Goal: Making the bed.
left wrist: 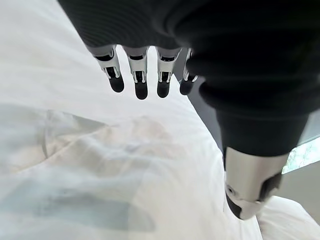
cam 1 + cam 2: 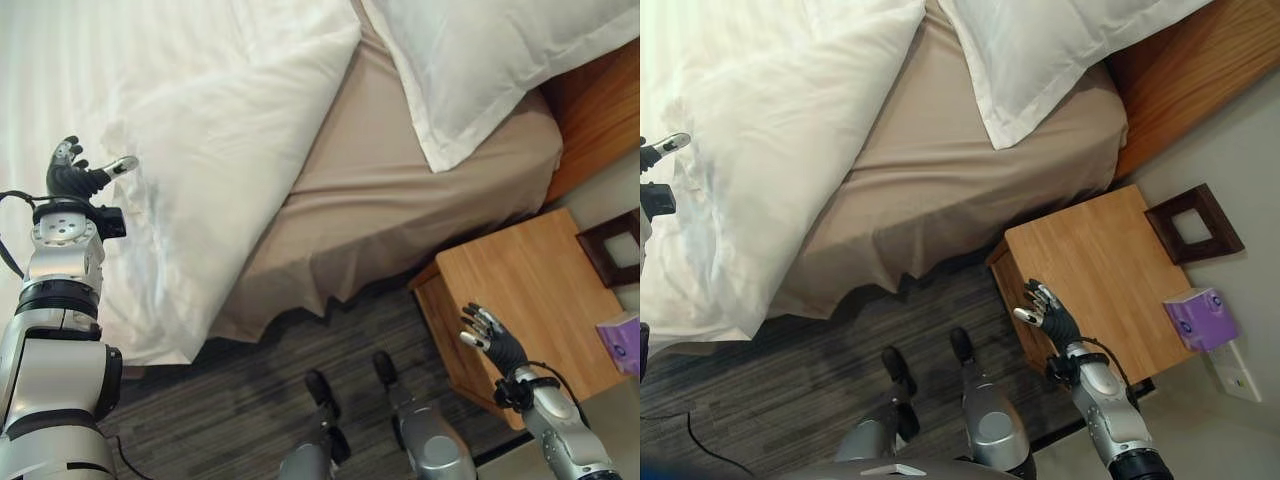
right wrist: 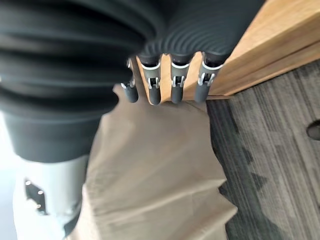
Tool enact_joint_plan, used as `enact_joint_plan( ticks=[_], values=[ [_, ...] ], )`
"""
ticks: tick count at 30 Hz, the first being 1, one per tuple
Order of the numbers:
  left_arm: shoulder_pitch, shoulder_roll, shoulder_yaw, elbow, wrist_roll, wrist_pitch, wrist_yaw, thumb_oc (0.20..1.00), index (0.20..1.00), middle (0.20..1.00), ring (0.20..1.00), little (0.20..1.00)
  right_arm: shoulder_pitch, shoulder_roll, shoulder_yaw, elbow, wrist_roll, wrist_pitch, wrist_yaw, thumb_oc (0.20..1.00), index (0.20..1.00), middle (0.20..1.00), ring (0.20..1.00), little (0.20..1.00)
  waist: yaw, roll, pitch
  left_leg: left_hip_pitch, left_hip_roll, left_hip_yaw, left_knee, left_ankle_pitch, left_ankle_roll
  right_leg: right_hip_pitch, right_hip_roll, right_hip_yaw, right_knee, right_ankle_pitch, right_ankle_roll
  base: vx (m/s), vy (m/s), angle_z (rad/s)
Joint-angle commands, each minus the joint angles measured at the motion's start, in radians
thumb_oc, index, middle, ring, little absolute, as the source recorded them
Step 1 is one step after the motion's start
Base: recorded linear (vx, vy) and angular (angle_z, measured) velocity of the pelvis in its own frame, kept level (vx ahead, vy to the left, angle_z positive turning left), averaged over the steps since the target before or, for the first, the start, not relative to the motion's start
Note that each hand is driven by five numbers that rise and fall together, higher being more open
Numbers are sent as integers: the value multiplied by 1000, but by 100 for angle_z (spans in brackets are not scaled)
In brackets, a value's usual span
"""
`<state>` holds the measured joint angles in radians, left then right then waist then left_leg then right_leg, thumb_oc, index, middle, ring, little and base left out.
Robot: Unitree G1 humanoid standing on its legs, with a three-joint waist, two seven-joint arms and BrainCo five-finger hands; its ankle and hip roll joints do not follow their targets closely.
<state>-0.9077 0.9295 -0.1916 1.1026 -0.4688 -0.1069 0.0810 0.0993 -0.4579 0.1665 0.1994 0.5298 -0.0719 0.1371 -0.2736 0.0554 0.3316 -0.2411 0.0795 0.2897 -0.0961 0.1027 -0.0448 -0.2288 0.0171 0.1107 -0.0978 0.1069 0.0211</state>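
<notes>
A white duvet (image 2: 210, 150) lies across the bed with its corner folded back, baring the tan sheet (image 2: 400, 190). A white pillow (image 2: 480, 60) rests at the head by the wooden headboard (image 2: 600, 110). My left hand (image 2: 75, 175) hovers open just above the duvet's near side, its fingers (image 1: 141, 82) straight and holding nothing. My right hand (image 2: 1052, 312) hangs open in front of the nightstand (image 2: 1100, 270), away from the bed; in the right wrist view its fingers (image 3: 175, 82) are straight, with the tan sheet's hanging edge (image 3: 150, 170) past them.
The wooden nightstand stands tight beside the bed, with a purple tissue box (image 2: 1202, 318) and a dark square frame (image 2: 1193, 226) on it. Grey striped carpet (image 2: 250, 400) covers the floor along the bed's side.
</notes>
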Motion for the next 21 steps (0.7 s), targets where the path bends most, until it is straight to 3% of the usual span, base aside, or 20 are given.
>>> enact_joint_plan(
  ticks=[1, 8, 10, 11, 14, 15, 21],
  values=[
    [-63, 42, -22, 17, -13, -46, 1, 1000, 1000, 1000, 1000, 1000, 9, -41, 0, -78, 37, -48, 16, 1000, 1000, 1000, 1000, 1000, -11, -2, -33, 86, 27, 24, 9, 8, -67, -49, -26, -6, 11, 32, 100, 0, 21, -6],
    [-128, 15, -73, 24, 8, -38, -17, 1000, 1000, 1000, 1000, 1000, 9, -44, -24, -74, 35, -53, -4, 1000, 1000, 1000, 1000, 1000, -44, 14, 4, 64, 22, 49, 9, 2, -68, -88, -27, 19, 11, 45, 106, 8, 17, -7],
    [-142, 0, -96, 19, 22, -36, -21, 520, 520, 520, 520, 520, -3, -42, -19, -71, 33, -54, -9, 1000, 1000, 1000, 1000, 1000, -52, 20, 12, 65, 20, 58, 9, 1, -69, -93, -27, 28, 11, 48, 108, 25, 26, -19],
    [-145, -10, -100, 7, 15, -39, -21, 454, 454, 454, 454, 454, -5, -41, -18, -74, 34, -56, -11, 1000, 1000, 1000, 1000, 1000, -54, 23, 13, 65, 20, 62, 9, -1, -69, -95, -26, 31, 11, 48, 109, 24, 20, -11],
    [-163, -43, -122, -14, 20, -44, -18, 373, 373, 373, 373, 373, -8, -37, -8, -76, 30, -57, -9, 1000, 1000, 1000, 1000, 1000, -61, 31, 17, 69, 17, 71, 9, -7, -69, -97, -26, 39, 11, 47, 113, 25, 22, -7],
    [-172, -57, -132, -29, 18, -47, -16, 225, 225, 225, 225, 225, -10, -35, -2, -72, 26, -57, -10, 1000, 1000, 1000, 1000, 1000, -62, 34, 16, 72, 16, 74, 9, -9, -68, -96, -25, 42, 11, 47, 114, 17, 26, -7],
    [-207, -157, -184, -200, -27, -87, 12, 200, 200, 200, 200, 200, -15, -30, 13, -61, 9, -62, -16, 1000, 1000, 1000, 1000, 1000, -71, 45, 12, 96, 8, 79, 9, -21, -63, -81, -28, 50, 11, 45, 119, 25, 12, -1]
  ],
)
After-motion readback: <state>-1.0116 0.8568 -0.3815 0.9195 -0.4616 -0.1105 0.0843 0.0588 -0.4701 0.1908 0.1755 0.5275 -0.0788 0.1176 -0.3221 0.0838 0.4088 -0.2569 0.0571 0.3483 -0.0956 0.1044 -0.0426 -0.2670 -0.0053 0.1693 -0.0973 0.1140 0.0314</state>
